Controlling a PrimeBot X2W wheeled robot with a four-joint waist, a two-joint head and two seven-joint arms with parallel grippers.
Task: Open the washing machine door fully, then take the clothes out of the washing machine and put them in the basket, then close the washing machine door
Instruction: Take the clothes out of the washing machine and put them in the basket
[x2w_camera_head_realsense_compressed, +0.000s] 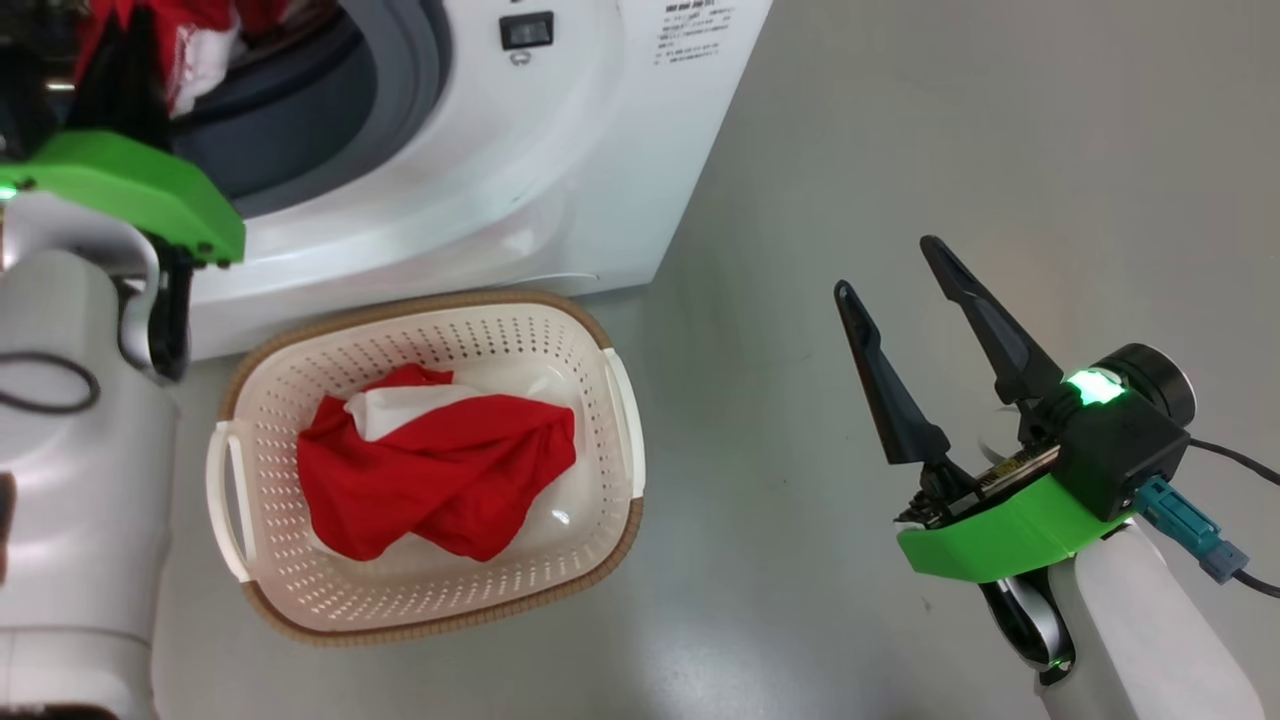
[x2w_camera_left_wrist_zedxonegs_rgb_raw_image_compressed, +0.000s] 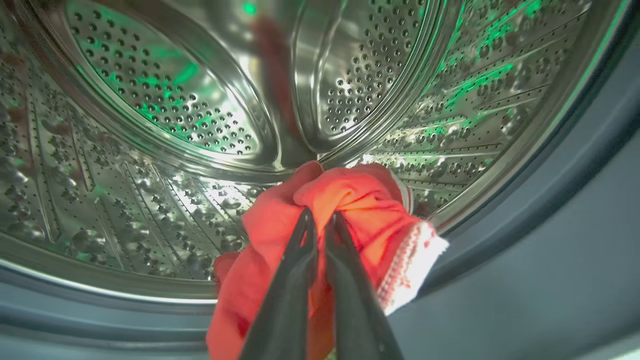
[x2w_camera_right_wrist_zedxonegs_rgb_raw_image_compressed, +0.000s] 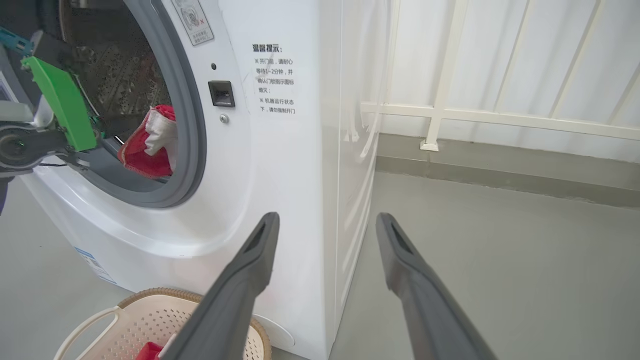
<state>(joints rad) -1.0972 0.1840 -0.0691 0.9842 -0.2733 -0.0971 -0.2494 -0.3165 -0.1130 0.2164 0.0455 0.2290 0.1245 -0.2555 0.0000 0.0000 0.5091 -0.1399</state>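
Red garment (x2w_camera_left_wrist_zedxonegs_rgb_raw_image_compressed: 360, 200) with white trim at the washing machine (x2w_camera_head_realsense_compressed: 560, 200) mouth, clamped in the left gripper (x2w_camera_left_wrist_zedxonegs_rgb_raw_image_compressed: 320, 216) — grey rubber ring (x2w_camera_right_wrist_zedxonegs_rgb_raw_image_compressed: 192, 130) around it. Another red piece (x2w_camera_head_realsense_compressed: 440, 470) lies in the basket (x2w_camera_head_realsense_compressed: 430, 302), just before the machine. Right gripper (x2w_camera_head_realsense_compressed: 890, 268) spread, empty, over open floor (x2w_camera_head_realsense_compressed: 900, 150) — the notice (x2w_camera_right_wrist_zedxonegs_rgb_raw_image_compressed: 274, 80) on the machine's front is headed 温馨提示.

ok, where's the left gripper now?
The left gripper is at the mouth of the washing machine, head view upper left, shut on a red garment.

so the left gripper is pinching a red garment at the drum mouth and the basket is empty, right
The basket isn't empty: the head view shows a red and white garment lying in it. The left gripper does pinch red fabric at the drum mouth.
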